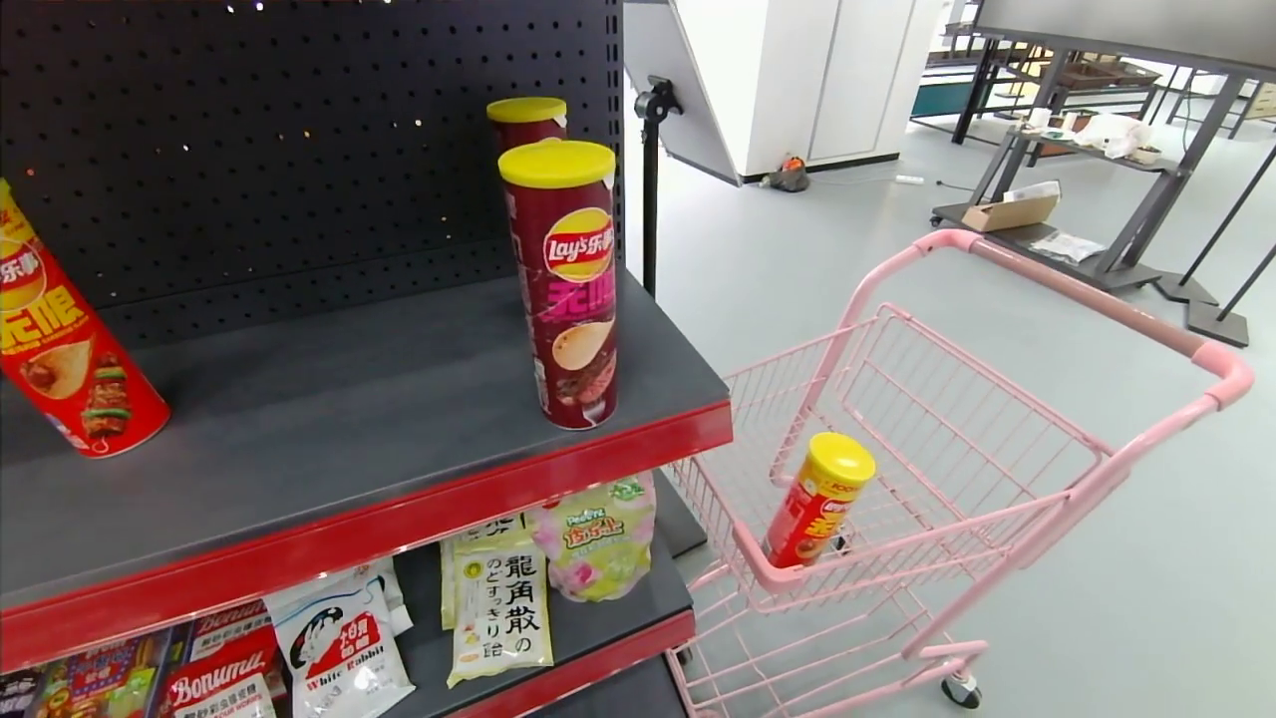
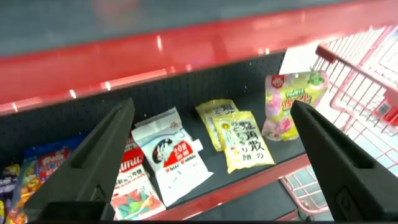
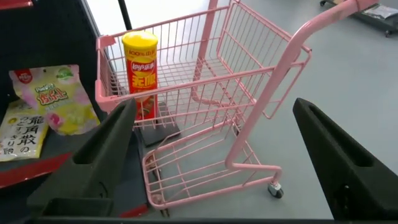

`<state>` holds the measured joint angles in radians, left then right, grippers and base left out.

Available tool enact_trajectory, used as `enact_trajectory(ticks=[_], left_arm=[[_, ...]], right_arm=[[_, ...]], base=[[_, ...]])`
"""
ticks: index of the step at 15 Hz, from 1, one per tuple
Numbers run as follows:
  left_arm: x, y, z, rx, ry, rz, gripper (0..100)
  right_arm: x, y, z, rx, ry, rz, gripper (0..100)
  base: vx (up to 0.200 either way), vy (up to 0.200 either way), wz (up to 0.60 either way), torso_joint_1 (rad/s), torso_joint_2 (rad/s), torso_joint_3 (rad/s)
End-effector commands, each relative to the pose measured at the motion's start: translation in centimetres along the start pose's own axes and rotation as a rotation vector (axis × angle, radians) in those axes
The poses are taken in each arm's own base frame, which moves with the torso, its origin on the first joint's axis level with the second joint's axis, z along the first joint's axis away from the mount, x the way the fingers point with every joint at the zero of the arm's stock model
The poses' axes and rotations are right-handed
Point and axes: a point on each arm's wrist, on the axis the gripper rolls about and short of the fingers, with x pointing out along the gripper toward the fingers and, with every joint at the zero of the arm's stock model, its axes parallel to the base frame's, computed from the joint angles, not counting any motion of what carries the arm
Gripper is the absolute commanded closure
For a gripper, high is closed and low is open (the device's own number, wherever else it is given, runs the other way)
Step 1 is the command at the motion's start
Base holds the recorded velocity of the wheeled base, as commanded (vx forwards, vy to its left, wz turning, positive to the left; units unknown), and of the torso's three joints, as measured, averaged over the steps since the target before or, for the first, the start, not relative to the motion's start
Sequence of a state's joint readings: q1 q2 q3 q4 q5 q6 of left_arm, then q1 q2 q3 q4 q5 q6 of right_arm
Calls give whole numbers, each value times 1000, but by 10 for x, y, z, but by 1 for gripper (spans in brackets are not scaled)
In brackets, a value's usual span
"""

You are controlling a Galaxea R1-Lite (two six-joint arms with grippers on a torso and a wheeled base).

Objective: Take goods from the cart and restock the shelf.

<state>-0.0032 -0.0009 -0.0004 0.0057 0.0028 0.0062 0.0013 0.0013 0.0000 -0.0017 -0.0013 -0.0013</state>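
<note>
A pink cart (image 1: 997, 419) stands to the right of the shelf. In its basket stands one red-and-orange chip can (image 1: 819, 499) with a yellow lid, upright in the corner nearest the shelf. My right gripper (image 3: 212, 104) is open and empty, and faces the cart (image 3: 249, 81) and its can (image 3: 140, 71) from a distance. The upper shelf board (image 1: 329, 419) carries a maroon chip can (image 1: 570, 279) at its right end, a second maroon can (image 1: 526, 118) behind it and a red can (image 1: 70, 349) at the far left. My left gripper (image 2: 212, 106) is open and empty in front of the lower shelf.
Snack bags lie on the lower shelf: a white bag (image 2: 174, 158), yellow packets (image 2: 239, 137) and a pink-green pouch (image 2: 289, 102). A black pegboard (image 1: 299, 130) backs the shelf. A black pole (image 1: 650, 179) stands behind the shelf's right end. Open grey floor surrounds the cart.
</note>
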Motion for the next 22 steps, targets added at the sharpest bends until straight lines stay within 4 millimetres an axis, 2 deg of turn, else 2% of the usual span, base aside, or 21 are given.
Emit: enact_trajectory(ticks=[1, 4, 7, 8, 9, 10, 11, 12, 14, 15, 16, 17, 19, 22], left_arm=[[0, 0, 0, 0, 2, 0, 0], [0, 0, 0, 0, 2, 0, 0], [0, 0, 0, 0, 2, 0, 0], [0, 0, 0, 0, 2, 0, 0], [0, 0, 0, 0, 2, 0, 0], [0, 0, 0, 0, 2, 0, 0], [0, 0, 0, 0, 2, 0, 0], [0, 0, 0, 0, 0, 0, 0], [0, 0, 0, 0, 0, 0, 0], [0, 0, 0, 0, 2, 0, 0], [0, 0, 0, 0, 0, 0, 0], [0, 0, 0, 0, 2, 0, 0], [0, 0, 0, 0, 2, 0, 0], [0, 0, 0, 0, 0, 0, 0]], right_arm=[[0, 0, 0, 0, 0, 0, 0], [0, 0, 0, 0, 0, 0, 0], [0, 0, 0, -9, -3, 0, 0], [-1, 0, 7, -37, -21, 20, 0], [-3, 1, 45, -27, -54, 81, 0], [33, 2, 115, 120, 55, 97, 0], [59, 4, 132, 159, 138, 125, 0], [78, 7, 130, 103, 216, 195, 0], [136, 17, 114, 96, 369, 237, 0], [160, 20, 99, 99, 400, 242, 0], [178, 24, 74, 101, 450, 257, 0], [192, 26, 54, 107, 489, 280, 0], [217, 30, 32, 109, 485, 297, 0], [244, 39, 13, 95, 476, 330, 0]], base=[[0, 0, 0, -193, 544, 344], [0, 0, 0, -176, 553, 364], [0, 0, 0, -71, 202, 129], [0, 0, 0, -12, 66, 46], [0, 0, 0, 0, 0, 0], [0, 0, 0, 0, 0, 0], [0, 0, 0, 0, 0, 0], [0, 0, 0, 0, 0, 0], [0, 0, 0, 0, 0, 0], [0, 0, 0, 0, 0, 0], [0, 0, 0, 0, 0, 0], [0, 0, 0, 0, 0, 0], [0, 0, 0, 0, 0, 0], [0, 0, 0, 0, 0, 0]])
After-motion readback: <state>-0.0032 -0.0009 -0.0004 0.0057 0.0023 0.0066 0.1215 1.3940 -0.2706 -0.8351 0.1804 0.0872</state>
